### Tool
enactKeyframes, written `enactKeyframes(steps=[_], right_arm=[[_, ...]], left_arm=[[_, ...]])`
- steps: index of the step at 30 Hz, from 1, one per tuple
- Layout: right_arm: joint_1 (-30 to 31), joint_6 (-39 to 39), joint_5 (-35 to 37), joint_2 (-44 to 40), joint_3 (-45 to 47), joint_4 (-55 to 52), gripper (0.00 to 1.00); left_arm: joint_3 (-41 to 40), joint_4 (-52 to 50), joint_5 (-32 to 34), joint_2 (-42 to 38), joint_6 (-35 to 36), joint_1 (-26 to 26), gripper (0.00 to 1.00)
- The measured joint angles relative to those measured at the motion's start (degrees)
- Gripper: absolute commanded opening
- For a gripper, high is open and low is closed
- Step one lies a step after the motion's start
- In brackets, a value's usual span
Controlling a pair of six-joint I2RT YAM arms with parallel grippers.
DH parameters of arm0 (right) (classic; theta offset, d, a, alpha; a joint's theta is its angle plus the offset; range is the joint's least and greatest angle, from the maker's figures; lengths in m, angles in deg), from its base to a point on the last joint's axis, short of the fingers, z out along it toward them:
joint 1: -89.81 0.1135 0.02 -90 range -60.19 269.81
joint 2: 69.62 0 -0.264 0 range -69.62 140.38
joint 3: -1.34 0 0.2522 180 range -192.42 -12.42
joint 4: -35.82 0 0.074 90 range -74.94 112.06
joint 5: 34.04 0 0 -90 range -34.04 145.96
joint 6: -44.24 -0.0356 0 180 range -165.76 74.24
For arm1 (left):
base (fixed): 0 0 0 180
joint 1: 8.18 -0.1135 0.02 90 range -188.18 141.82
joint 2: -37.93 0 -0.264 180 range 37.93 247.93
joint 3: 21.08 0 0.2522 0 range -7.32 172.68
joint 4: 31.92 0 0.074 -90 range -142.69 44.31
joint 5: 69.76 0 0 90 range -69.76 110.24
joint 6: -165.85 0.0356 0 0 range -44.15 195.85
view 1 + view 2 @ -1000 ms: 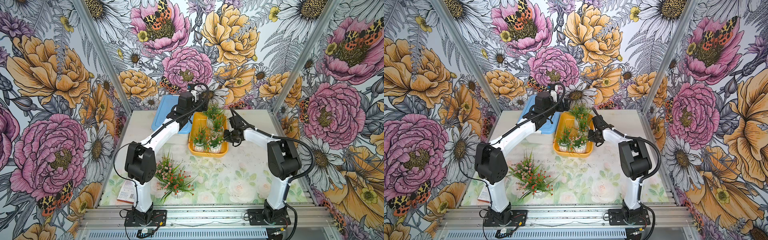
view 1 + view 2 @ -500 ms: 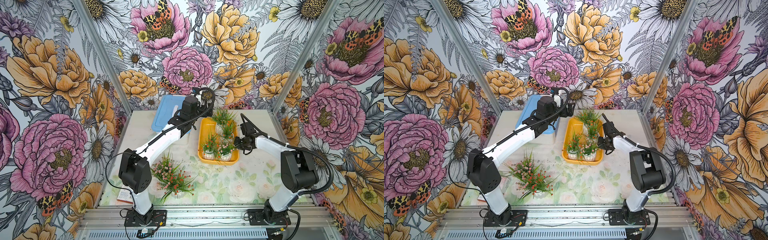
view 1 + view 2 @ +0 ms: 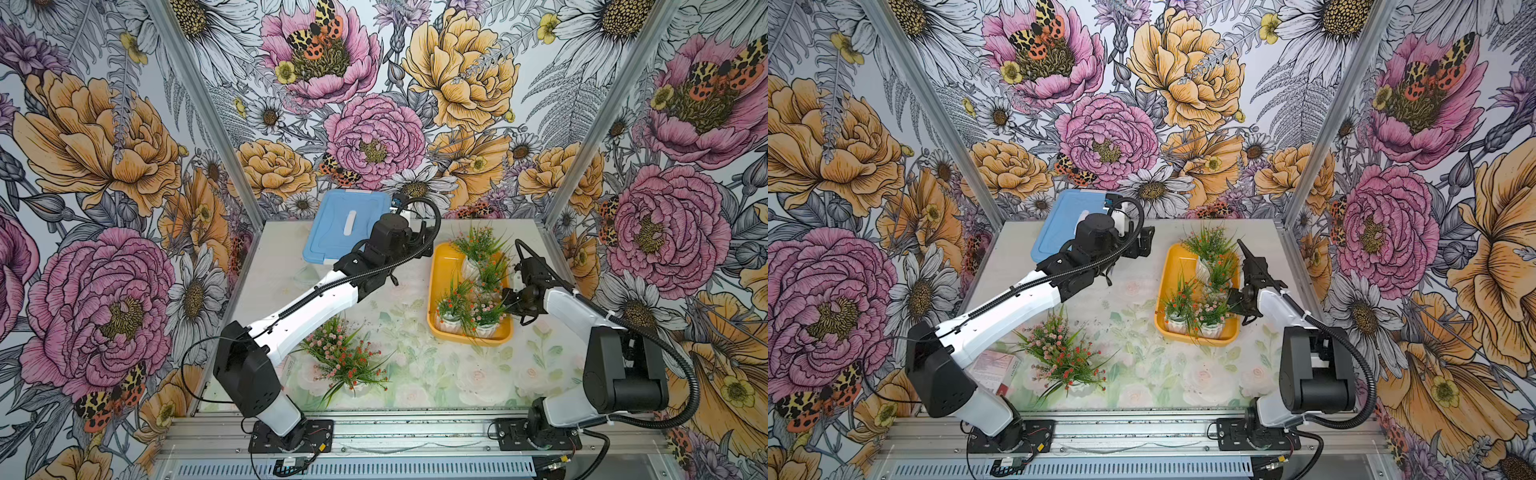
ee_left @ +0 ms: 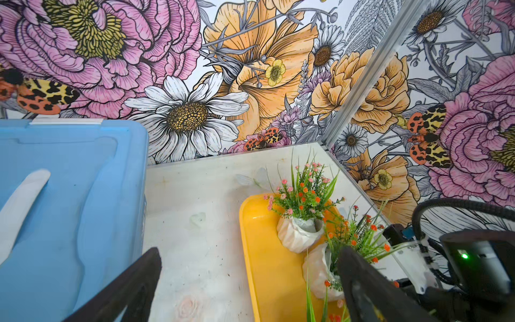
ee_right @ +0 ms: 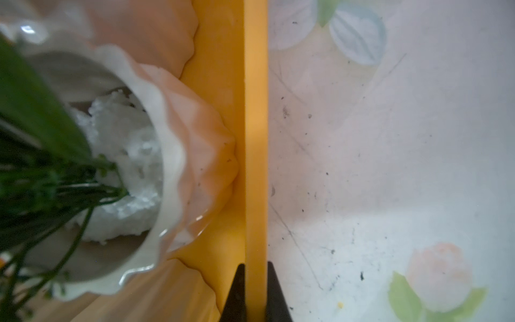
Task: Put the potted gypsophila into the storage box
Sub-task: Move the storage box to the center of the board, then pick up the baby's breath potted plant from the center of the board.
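The right fingers (image 5: 237, 292) were closed on the right rim of the storage box (image 3: 434, 291). The left fingers (image 4: 131, 284) stood open and empty, left of the box. The potted gypsophila (image 3: 349, 365) rested on the tabletop (image 3: 436, 374), near left, well apart from both.

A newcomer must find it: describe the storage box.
On the floral table, look to the right arm's side, where the right gripper is shut on a rim. That shallow yellow tray, the storage box, holds small potted plants; the neighbouring box is taller, with a blue lid.
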Motion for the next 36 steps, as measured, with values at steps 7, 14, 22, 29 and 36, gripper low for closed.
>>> enactKeyframes(steps=[7, 14, 22, 29, 36], right_arm=[[-2.23, 1.84, 0.0, -1.09, 0.76, -0.63, 0.0], [-4.24, 1.7, -2.1, -6.08, 0.83, -3.67, 0.28], [-4.17, -2.29, -4.92, -21.07, -2.71, -2.82, 0.38], [2.86, -4.74, -5.92, -26.88, -5.2, -2.1, 0.42], [21.62, -6.71, -4.35, -26.14, -8.35, -1.46, 0.43]], left_arm=[[-6.32, -3.04, 7.21, -9.18, -2.97, 4.17, 0.99], [-7.8, -13.55, 15.37, -16.72, -8.28, 7.5, 0.99], [-11.13, -31.23, 21.42, -29.03, -23.65, 9.9, 0.97], [-16.72, -48.68, 23.98, -41.13, -41.62, 9.75, 0.97], [-22.16, -54.42, 24.33, -47.89, -48.94, 4.63, 0.98]])
